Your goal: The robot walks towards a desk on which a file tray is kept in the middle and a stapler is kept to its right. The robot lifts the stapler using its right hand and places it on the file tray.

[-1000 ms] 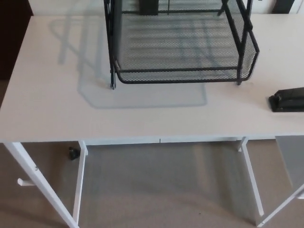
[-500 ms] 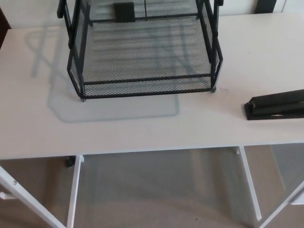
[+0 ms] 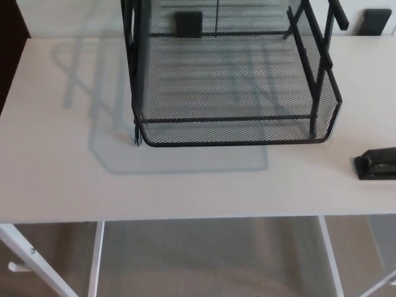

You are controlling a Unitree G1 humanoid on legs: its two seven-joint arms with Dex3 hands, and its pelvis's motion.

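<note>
Head view: a white rectangular desk (image 3: 55,179) fills most of the picture, its front edge running across the lower part. In the middle, towards the back, stands a black wire-mesh file tray (image 3: 229,131) with upright black posts at its sides; its top is cut off by the upper edge of the picture. The bottom shelf of the tray is bare mesh. The tray's pale grey shadow (image 3: 108,145) falls on the desk to its left and just in front of it.

The black stapler (image 3: 377,164) lies flat on the desk to the right of the tray, apart from it and closer to the desk's front edge. Only its left end shows; the rest is cut off by the right edge of the picture.

Behind the tray, at the far side of the desk, are two small dark rectangular shapes, one (image 3: 189,23) seen through the mesh and one (image 3: 375,21) at the upper right; what they are cannot be told.

Below the desktop, white legs (image 3: 96,263) stand on a grey-beige carpet (image 3: 210,263).

Neither robot hand shows in this view, so the state of the fingers cannot be told.
</note>
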